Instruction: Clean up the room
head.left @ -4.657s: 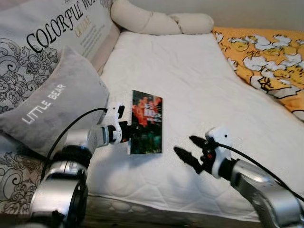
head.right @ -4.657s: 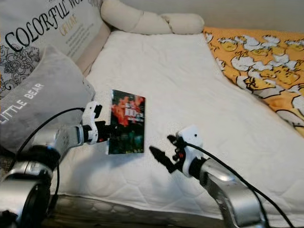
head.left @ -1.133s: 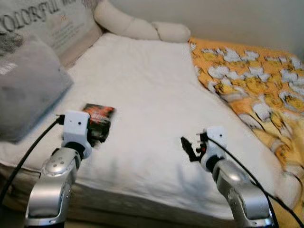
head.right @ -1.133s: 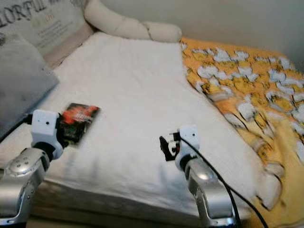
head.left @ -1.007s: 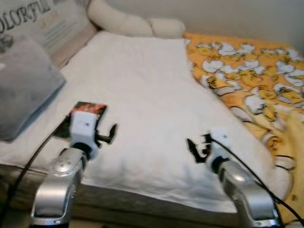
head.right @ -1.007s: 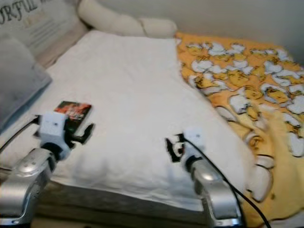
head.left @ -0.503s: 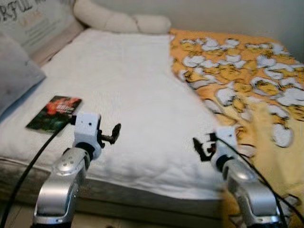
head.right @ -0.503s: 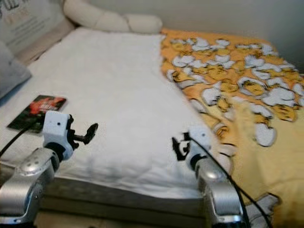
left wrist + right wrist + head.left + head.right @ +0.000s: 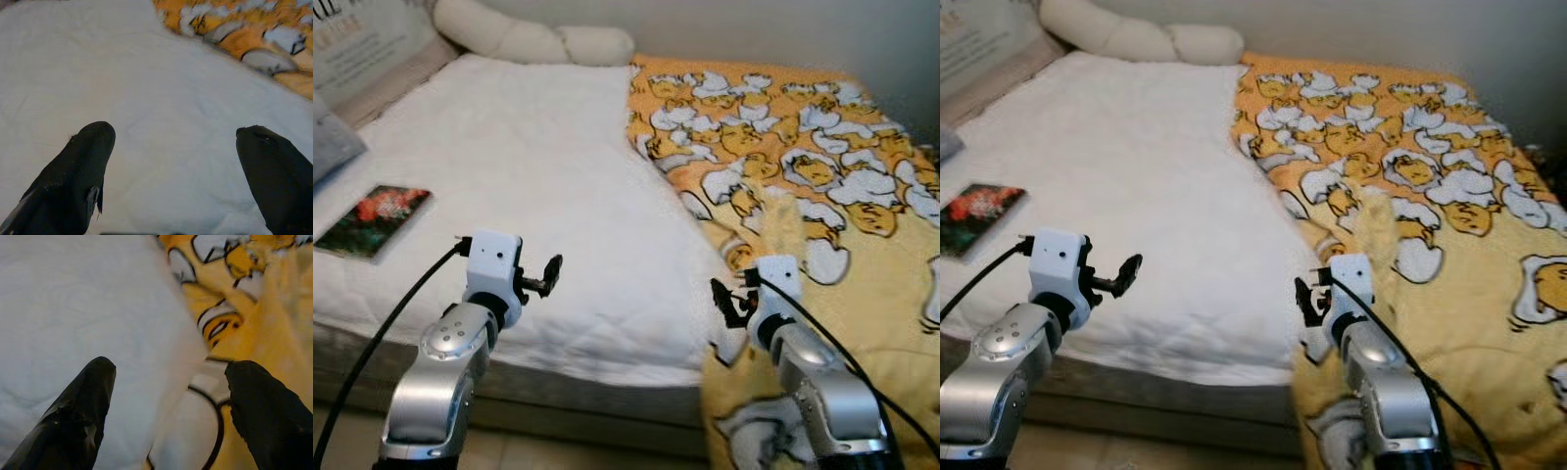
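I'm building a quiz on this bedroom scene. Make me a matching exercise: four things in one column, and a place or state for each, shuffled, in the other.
Things
1. book
2. yellow blanket
3. left gripper
4. long cream pillow

Places or states
A. spread over the bed's right side, hanging over the front edge
B. lying flat near the left edge of the white mattress
C. at the head of the bed, against the wall
D. open and empty above the mattress's front part

Pairs: 1-B, 2-A, 3-D, 4-C
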Motion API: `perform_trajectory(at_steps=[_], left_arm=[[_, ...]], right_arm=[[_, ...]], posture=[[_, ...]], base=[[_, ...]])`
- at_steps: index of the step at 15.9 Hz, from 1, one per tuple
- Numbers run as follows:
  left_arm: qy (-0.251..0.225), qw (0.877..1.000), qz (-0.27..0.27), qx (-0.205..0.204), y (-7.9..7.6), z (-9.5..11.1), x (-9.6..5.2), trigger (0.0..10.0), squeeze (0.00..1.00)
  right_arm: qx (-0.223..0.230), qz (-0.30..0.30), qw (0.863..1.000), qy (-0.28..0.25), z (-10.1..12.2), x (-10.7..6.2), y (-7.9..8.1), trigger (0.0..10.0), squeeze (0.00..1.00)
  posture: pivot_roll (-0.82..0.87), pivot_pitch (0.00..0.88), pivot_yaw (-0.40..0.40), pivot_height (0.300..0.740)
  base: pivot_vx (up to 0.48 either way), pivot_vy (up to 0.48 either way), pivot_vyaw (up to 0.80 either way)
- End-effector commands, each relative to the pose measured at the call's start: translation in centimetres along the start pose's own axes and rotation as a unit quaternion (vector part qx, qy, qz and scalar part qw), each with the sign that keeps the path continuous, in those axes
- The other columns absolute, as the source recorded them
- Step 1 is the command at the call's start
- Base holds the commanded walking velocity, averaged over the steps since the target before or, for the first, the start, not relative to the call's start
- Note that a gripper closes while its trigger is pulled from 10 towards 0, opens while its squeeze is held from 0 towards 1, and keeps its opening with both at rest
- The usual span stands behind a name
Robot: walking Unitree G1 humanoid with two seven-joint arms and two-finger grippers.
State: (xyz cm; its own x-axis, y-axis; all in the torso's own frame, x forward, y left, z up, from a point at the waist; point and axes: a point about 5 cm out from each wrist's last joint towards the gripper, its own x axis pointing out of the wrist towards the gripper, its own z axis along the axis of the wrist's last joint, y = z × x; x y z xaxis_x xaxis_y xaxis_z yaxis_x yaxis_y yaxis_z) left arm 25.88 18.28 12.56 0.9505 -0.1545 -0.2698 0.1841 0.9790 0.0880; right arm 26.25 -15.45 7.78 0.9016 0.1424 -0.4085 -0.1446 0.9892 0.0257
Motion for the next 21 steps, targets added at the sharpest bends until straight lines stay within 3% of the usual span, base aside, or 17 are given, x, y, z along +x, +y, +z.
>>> perform_trajectory(at_steps=[1, 2, 3, 7, 9, 12, 14, 17, 18, 19, 20, 21], left_arm=[[0.000, 1.000, -0.002, -0.006, 0.1, 0.2, 0.1, 10.0, 1.00], [-0.003, 1.000, -0.016, -0.002, -0.2, 0.3, 0.1, 10.0, 1.00], [-0.005, 1.000, -0.031, 0.005, -0.5, 0.4, 0.0, 10.0, 1.00], [-0.015, 0.998, -0.066, 0.010, -0.8, 0.8, -0.5, 10.0, 1.00], [-0.010, 0.995, -0.097, 0.033, -0.9, 0.6, -0.4, 10.0, 1.00], [-0.011, 0.990, -0.135, 0.036, -1.0, 1.0, 0.1, 10.0, 1.00], [-0.014, 0.974, -0.219, 0.061, -1.6, 1.3, 0.7, 10.0, 1.00], [-0.003, 0.957, -0.283, 0.071, -2.4, 1.1, 0.6, 10.0, 1.00], [0.006, 0.943, -0.322, 0.079, -2.8, 1.0, 0.4, 10.0, 0.99], [0.011, 0.938, -0.337, 0.084, -2.9, 0.9, 0.3, 10.0, 0.99], [0.026, 0.924, -0.370, 0.097, -3.0, 0.5, 0.0, 10.0, 0.98], [0.036, 0.913, -0.394, 0.104, -3.1, 0.4, -0.2, 10.0, 0.97]], right_arm=[[-0.001, 0.001, 1.000, 0.000, 0.1, 0.0, 0.1, 10.0, 0.00], [0.010, -0.003, 1.000, -0.003, 0.2, 0.0, -0.2, 10.0, 0.87], [0.018, -0.006, 1.000, -0.005, 0.3, 0.0, -0.4, 10.0, 1.00], [0.025, -0.026, 0.999, -0.014, 0.5, -0.2, -1.2, 10.0, 1.00], [0.012, -0.049, 0.999, -0.007, 0.4, 0.8, -2.4, 10.0, 1.00], [0.013, -0.066, 0.998, -0.001, 0.6, 2.1, -4.0, 10.0, 1.00], [0.002, -0.060, 0.998, 0.012, 0.9, 4.5, -6.0, 10.0, 1.00], [0.003, -0.052, 0.998, 0.025, 1.3, 5.5, -7.7, 10.0, 1.00], [0.010, -0.046, 0.999, 0.026, 1.6, 5.7, -8.6, 10.0, 1.00], [0.014, -0.042, 0.999, 0.027, 1.7, 5.8, -8.9, 10.0, 0.43], [0.029, -0.022, 0.999, 0.033, 1.7, 5.9, -9.4, 10.0, 0.00], [0.034, -0.002, 0.999, 0.042, 1.5, 5.9, -9.5, 10.0, 0.00]], posture=[[-0.10, 0.000, -0.021, 0.740], [-0.10, 0.000, -0.023, 0.740], [-0.10, 0.000, -0.025, 0.740], [-0.09, 0.000, -0.026, 0.740], [-0.09, 0.000, -0.026, 0.740], [-0.08, 0.000, -0.010, 0.740], [-0.08, 0.000, -0.006, 0.740], [-0.08, 0.000, -0.012, 0.740], [-0.07, 0.000, -0.019, 0.740], [-0.06, 0.000, -0.020, 0.740], [-0.06, 0.000, -0.026, 0.740], [-0.05, 0.000, -0.030, 0.740]], base=[[0.000, 0.000, 0.00], [0.000, 0.000, 0.00], [0.000, 0.000, 0.00], [0.000, 0.000, 0.00], [0.000, 0.000, 0.00], [0.000, 0.000, 0.00], [0.000, 0.000, 0.00], [0.000, 0.000, 0.00], [0.000, 0.000, 0.00], [0.000, 0.000, 0.00], [0.000, 0.000, 0.00], [0.000, 0.000, 0.00]])
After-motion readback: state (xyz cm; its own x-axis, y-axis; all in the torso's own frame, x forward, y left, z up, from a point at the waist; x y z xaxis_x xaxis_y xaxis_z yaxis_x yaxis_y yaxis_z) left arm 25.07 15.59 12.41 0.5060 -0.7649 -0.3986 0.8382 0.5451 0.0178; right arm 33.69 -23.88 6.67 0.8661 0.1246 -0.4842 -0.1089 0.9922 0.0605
